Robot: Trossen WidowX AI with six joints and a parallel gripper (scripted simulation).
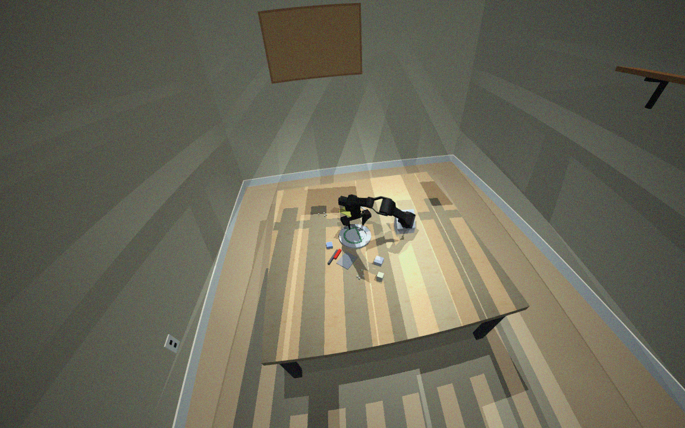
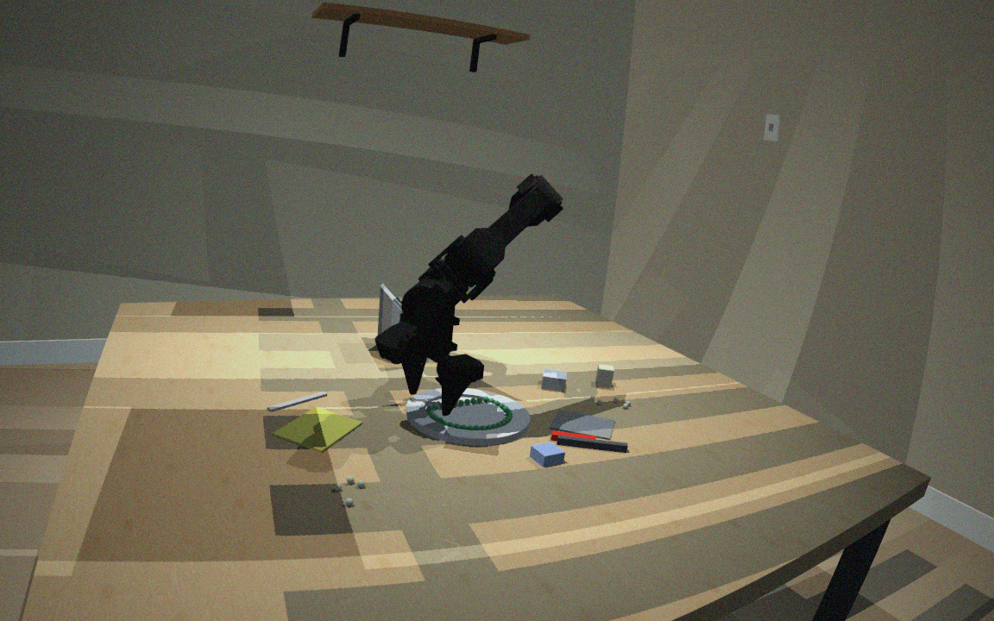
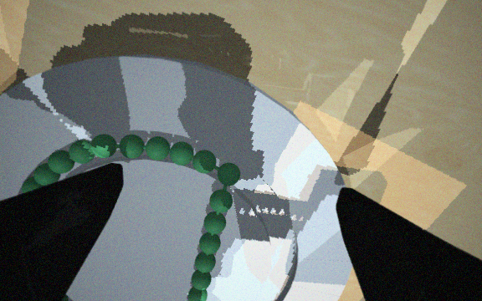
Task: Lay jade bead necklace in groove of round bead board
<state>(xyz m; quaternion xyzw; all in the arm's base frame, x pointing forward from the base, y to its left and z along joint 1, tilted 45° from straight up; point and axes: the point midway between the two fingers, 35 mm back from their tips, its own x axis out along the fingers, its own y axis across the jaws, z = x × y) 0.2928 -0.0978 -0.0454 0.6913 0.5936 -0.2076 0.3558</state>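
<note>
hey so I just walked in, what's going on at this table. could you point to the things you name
A black robot arm is laying a green necklace (image 1: 344, 234) (image 2: 475, 428) (image 3: 157, 148) on a round board (image 1: 354, 241) (image 2: 469, 441) (image 3: 153, 96). Its gripper (image 1: 356, 227) (image 2: 430, 404) (image 3: 233, 186) is open just above the board, holding nothing. Part of the necklace follows the groove, but one stretch cuts inward, leaving part of the groove bare, so the job doesn't look finished.

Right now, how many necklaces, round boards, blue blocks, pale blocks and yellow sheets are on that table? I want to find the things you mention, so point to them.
Jade necklace (image 1: 353, 243) (image 2: 477, 427) (image 3: 157, 148): 1
Round board (image 1: 368, 237) (image 2: 469, 437) (image 3: 153, 109): 1
Blue block (image 1: 329, 245) (image 2: 547, 455): 1
Pale blocks (image 1: 378, 260) (image 2: 554, 380): 2
Yellow sheet (image 1: 346, 213) (image 2: 317, 430): 1
Total: 6
</note>
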